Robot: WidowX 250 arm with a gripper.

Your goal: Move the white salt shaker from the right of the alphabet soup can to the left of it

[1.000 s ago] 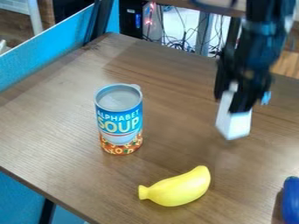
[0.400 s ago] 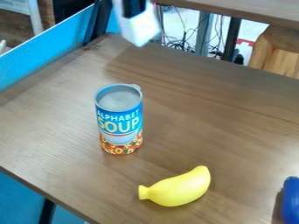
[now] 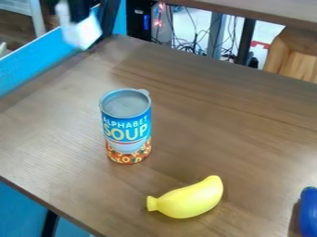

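White block (image 3: 82,32) hangs clamped in the claw (image 3: 77,15), raised by the far left corner of the table (image 3: 223,120). A soup can (image 3: 126,127) stands upright; a yellow banana (image 3: 189,199) lies toward the near edge, a blue object (image 3: 308,213) to its right.

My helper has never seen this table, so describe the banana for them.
On the brown table, find the upright can. Nearer the camera and to its right lies the banana, smooth and gently curved. It is all yellow, unlike the multicoloured can and the blue object far right.
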